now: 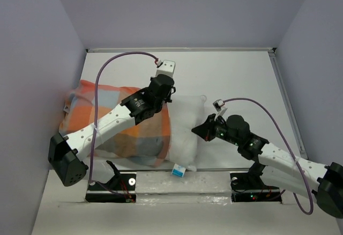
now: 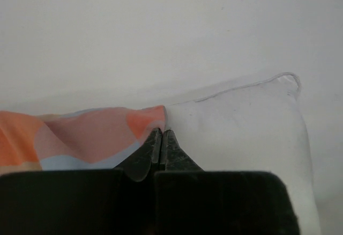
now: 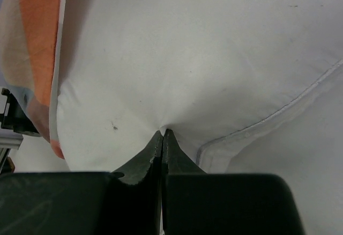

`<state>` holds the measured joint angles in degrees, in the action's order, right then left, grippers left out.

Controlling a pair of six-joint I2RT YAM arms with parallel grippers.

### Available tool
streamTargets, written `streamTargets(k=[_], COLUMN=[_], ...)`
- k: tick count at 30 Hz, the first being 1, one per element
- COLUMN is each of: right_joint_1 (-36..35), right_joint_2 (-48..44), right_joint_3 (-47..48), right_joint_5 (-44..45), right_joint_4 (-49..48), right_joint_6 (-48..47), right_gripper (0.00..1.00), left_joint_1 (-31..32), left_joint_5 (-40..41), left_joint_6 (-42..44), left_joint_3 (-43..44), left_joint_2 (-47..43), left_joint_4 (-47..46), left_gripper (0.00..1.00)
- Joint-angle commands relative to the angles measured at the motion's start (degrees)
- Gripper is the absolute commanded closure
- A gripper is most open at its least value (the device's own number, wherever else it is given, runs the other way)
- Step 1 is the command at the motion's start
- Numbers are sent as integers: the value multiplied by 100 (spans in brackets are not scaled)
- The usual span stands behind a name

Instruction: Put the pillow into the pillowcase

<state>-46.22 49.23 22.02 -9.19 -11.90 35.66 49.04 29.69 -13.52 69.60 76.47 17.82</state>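
The checked pillowcase (image 1: pixel 134 133) lies at the left of the table, with the white pillow (image 1: pixel 185 133) partly inside it and its right end sticking out. The pillow's blue-and-white tag (image 1: pixel 179 170) shows at its near corner. My left gripper (image 1: pixel 167 96) is at the far edge of the pillowcase's mouth. In the left wrist view it (image 2: pixel 162 133) is shut on the orange hem of the pillowcase (image 2: pixel 80 133), right beside the pillow (image 2: pixel 241 127). My right gripper (image 1: pixel 199 130) is at the pillow's right end, shut (image 3: pixel 162 133) on a pinch of the pillow (image 3: pixel 187 58). The pillowcase (image 3: pixel 40 42) shows at the left of that view.
The white table (image 1: pixel 241 79) has a raised rim along the back and right side, with lilac walls close around it. The arm mounts (image 1: pixel 115 184) stand at the near edge. Purple cables loop above both arms.
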Motion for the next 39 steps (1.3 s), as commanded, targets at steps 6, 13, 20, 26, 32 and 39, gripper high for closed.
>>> streamTargets(k=[6, 13, 20, 26, 32, 39], right_joint_1=[-89, -89, -89, -89, -89, -1746], right_joint_2=[1500, 2063, 1547, 108, -345, 902], right_joint_3=[1093, 1542, 304, 547, 1672, 3218], right_joint_5=[-1172, -356, 1645, 2482, 1968, 2982], right_joint_4=[-1945, -2448, -2453, -39, 2513, 3474], right_joint_6=[125, 388, 1637, 235, -884, -1657], right_gripper=[100, 100, 100, 60, 20, 17], left_joint_1=[614, 1249, 1214, 1022, -541, -2897], left_joint_5=[-2609, -3548, -2770, -1240, -930, -2431], left_joint_6=[-564, -1301, -1065, -1160, -1566, -1821], left_joint_3=[842, 1302, 1627, 462, -1516, -2355], left_joint_2=[122, 123, 1001, -180, -2072, -2287], left_joint_4=[-1484, -1737, -1080, -1097, -1264, -2194], left_gripper=[100, 100, 24, 1, 1, 1])
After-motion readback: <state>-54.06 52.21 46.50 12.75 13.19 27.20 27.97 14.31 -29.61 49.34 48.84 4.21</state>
